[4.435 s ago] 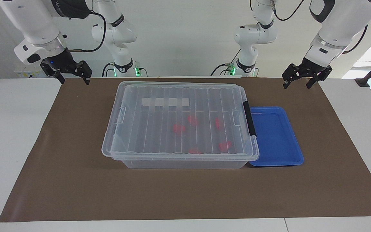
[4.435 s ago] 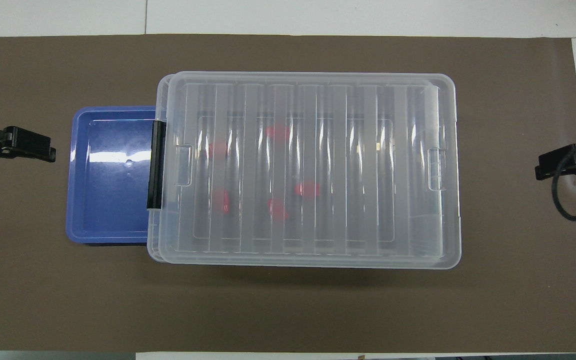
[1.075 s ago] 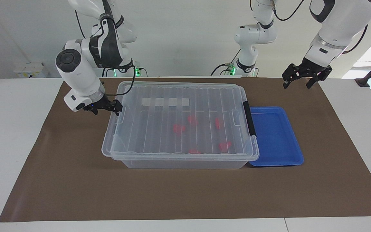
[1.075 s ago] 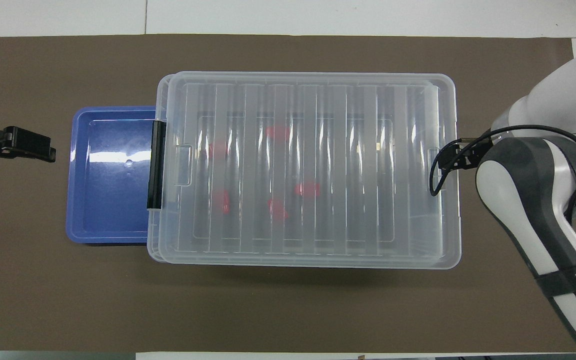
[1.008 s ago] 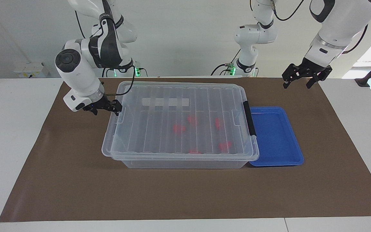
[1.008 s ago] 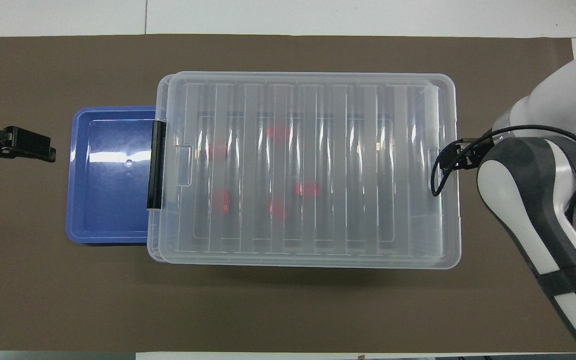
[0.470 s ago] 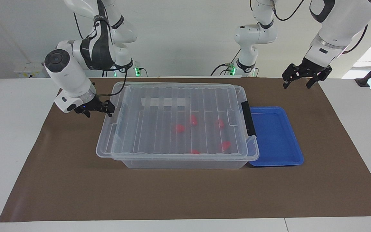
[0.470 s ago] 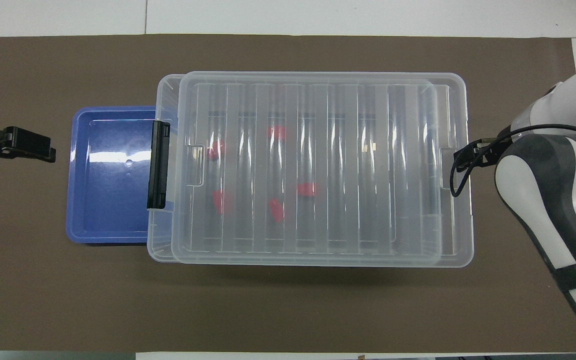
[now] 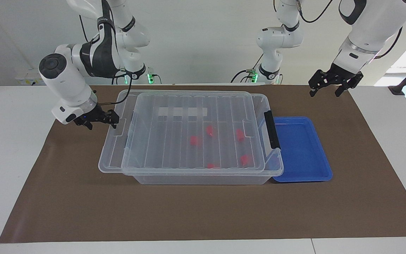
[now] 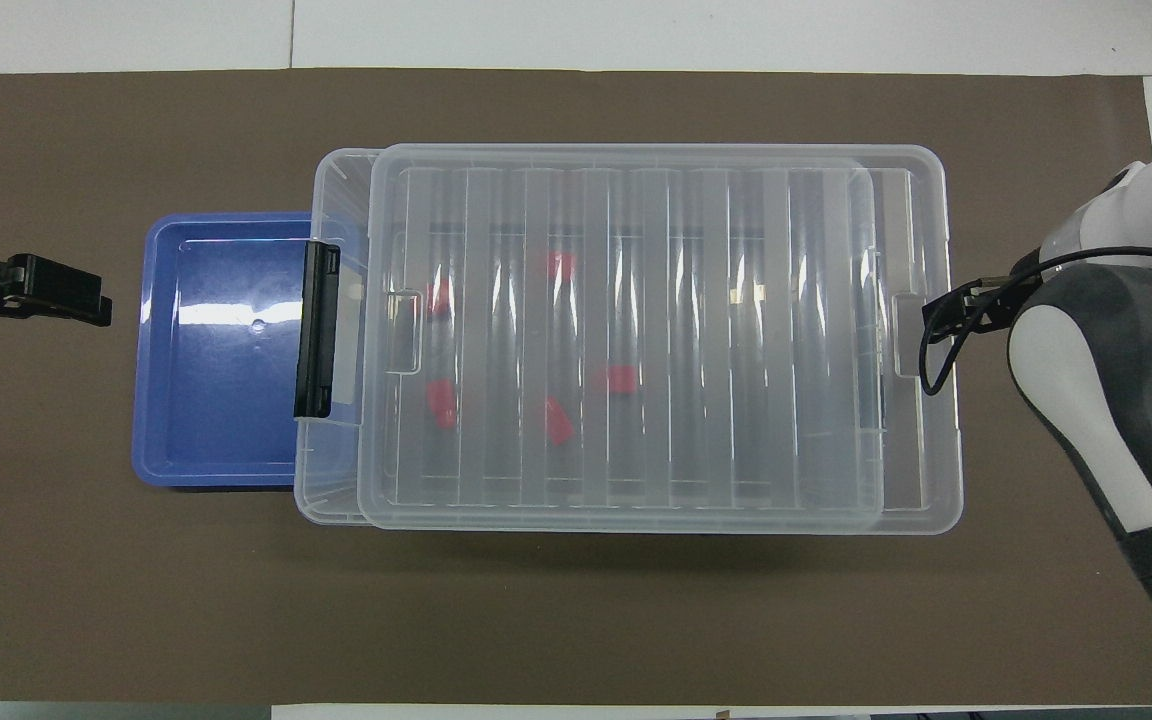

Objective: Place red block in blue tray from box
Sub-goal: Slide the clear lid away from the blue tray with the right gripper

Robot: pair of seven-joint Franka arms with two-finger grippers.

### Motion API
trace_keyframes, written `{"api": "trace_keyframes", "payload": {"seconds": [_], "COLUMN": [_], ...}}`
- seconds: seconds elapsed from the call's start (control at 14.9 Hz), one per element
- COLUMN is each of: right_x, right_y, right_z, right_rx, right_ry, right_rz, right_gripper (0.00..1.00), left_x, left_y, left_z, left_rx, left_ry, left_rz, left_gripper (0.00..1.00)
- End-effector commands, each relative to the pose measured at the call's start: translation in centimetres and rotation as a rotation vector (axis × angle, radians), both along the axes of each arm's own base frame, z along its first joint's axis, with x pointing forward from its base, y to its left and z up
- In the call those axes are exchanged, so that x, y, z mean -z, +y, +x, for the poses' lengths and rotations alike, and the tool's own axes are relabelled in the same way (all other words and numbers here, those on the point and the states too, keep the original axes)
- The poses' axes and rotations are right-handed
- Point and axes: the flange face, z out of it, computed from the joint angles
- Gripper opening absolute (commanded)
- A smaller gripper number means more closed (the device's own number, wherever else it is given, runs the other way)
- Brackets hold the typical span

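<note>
Lid (image 9: 185, 132) of ribbed clear plastic lies over the box (image 9: 203, 178), offset toward the right arm's end so that it overhangs the rim there; at the left arm's end a strip of the box interior is uncovered beside the black latch handle (image 9: 272, 129). Lid covers most of the opening and stands between the grippers and the contents. Brown mat (image 9: 203, 211) under everything.

Blue tray (image 9: 301, 150) sits on the mat touching the box at the left arm's end, beside the latch.

Right gripper (image 9: 113, 121) is at the lid's overhanging edge, by its recessed tab; fingers are open at that edge, contact seen in the facing view, though they do not pinch it. Left gripper (image 9: 330, 88) hangs over the mat at the left arm's end, near the tray's outer rim; arm waits, fingers spread, holding nothing.

Red block (image 10: 558, 422) lies on the box floor under the lid, among four similar red pieces. Its long axis runs diagonally, tilted between the box's long and short sides. Which end is the stepped one: cannot tell through the lid.
</note>
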Motion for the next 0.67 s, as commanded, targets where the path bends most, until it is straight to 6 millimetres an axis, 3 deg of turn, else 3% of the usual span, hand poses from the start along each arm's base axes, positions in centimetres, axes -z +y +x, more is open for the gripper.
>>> {"api": "trace_keyframes", "payload": {"seconds": [0.0, 0.6], "right_x": [-0.1, -0.3], "right_y": [-1.6, -5.7], "right_z": [-0.6, -0.5], "right_rx": [-0.032, -0.075], "right_ry": [-0.019, -0.058], "right_rz": [-0.012, -0.013], "right_gripper": [1.0, 1.0], "left_x": [-0.1, -0.2], "left_y": [-0.2, -1.1], "left_z": [-0.6, -0.6], "left_rx": [0.005, 0.019], "left_ry": [0.006, -0.004], "left_rz": [-0.01, -0.009], "left_gripper": [1.0, 1.0]}}
